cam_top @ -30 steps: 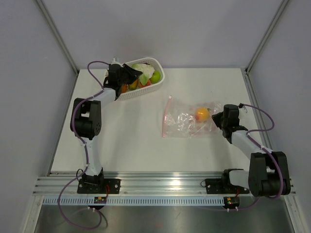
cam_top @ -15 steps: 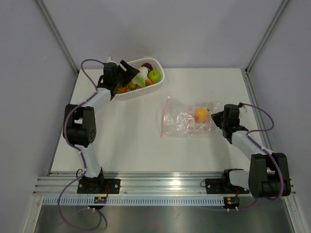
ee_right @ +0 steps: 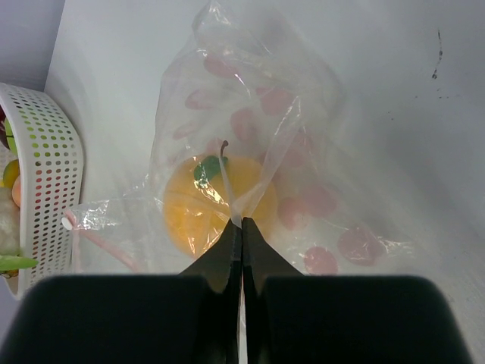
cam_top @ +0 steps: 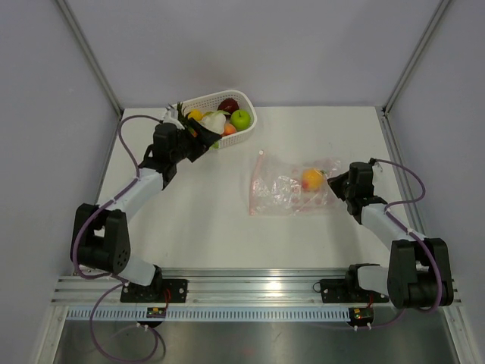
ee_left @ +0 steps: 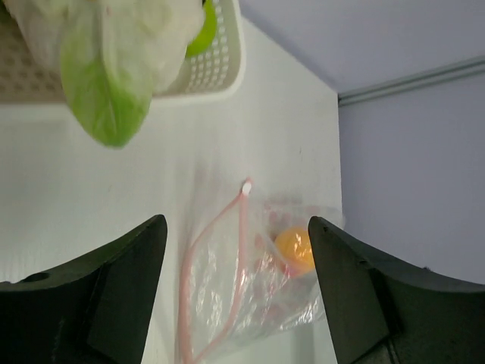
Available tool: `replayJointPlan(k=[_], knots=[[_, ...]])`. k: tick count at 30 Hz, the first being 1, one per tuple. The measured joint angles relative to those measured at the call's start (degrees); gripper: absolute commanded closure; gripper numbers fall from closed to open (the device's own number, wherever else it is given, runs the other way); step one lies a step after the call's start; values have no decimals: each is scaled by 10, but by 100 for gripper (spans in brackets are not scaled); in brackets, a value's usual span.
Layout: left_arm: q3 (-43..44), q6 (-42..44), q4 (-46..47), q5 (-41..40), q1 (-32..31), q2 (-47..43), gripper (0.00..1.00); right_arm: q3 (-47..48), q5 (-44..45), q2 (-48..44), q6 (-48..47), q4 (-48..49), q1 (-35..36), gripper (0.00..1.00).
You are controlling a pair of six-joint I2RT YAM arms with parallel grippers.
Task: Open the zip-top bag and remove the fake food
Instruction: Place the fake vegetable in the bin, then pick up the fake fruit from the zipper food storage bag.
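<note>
Count one bag [cam_top: 284, 189] flat on the table [cam_top: 197, 220], right of centre, one orange [cam_top: 312, 179] inside. Count one basket [cam_top: 248, 114] at the back, at least five pieces showing: cauliflower [cam_top: 214, 121], red apple [cam_top: 229, 105], green apple [cam_top: 241, 118] among them. Find left gripper [cam_top: 201, 133] spread wide beside the basket, right gripper [cam_top: 333, 184] pinched tight on the bag's right edge.

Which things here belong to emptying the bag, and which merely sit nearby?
Belonging:
zip-top bag
orange inside it
white perforated basket

Merely nearby:
green apple and cauliflower in the basket
aluminium rail
</note>
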Motion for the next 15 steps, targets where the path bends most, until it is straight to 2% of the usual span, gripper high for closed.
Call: replayJointPlan(k=[8, 13, 15], knots=[[-154, -1, 43, 28, -68, -65, 25, 15, 1, 1, -19, -2, 24, 100], [-197, -13, 122, 79, -70, -5, 40, 29, 6, 0, -30, -3, 43, 100], [-224, -31, 186, 102, -70, 34, 45, 31, 9, -3, -35, -8, 49, 100]])
